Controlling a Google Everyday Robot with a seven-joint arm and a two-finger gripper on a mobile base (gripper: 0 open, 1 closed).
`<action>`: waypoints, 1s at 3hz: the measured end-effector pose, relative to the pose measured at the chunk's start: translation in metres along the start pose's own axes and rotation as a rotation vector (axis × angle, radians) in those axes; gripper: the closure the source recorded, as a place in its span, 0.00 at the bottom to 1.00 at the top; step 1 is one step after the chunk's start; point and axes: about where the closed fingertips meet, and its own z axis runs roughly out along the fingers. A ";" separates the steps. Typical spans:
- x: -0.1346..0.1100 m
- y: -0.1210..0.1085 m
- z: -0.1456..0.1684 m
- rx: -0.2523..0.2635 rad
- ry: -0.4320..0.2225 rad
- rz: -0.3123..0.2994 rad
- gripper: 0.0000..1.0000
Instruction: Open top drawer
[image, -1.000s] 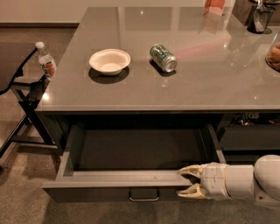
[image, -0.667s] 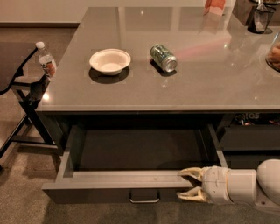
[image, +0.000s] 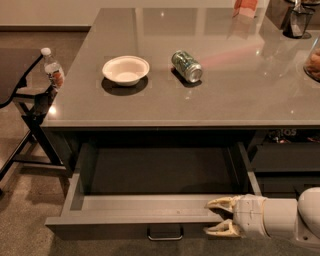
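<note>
Further out comes the drawer (image: 140, 216); at its front's right end the gripper (image: 220, 217) pinches the front wall, fingers (image: 223, 203) narrowly apart. Above the drawer, the grey counter (image: 235, 100) holds a bowl (image: 126, 70) and a can (image: 186, 66).

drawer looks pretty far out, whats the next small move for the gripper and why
Probably no more pulling: ease the gripper back from the front of the top drawer. The drawer stands far out from under the counter with its plain grey interior exposed. The gripper sits at the right end of the front panel, right of the handle. The opening looks done.
</note>
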 end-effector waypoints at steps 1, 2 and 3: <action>-0.011 0.011 0.001 -0.005 -0.015 -0.008 1.00; -0.011 0.013 -0.001 -0.005 -0.015 -0.008 1.00; -0.008 0.028 -0.006 0.009 -0.017 -0.001 0.82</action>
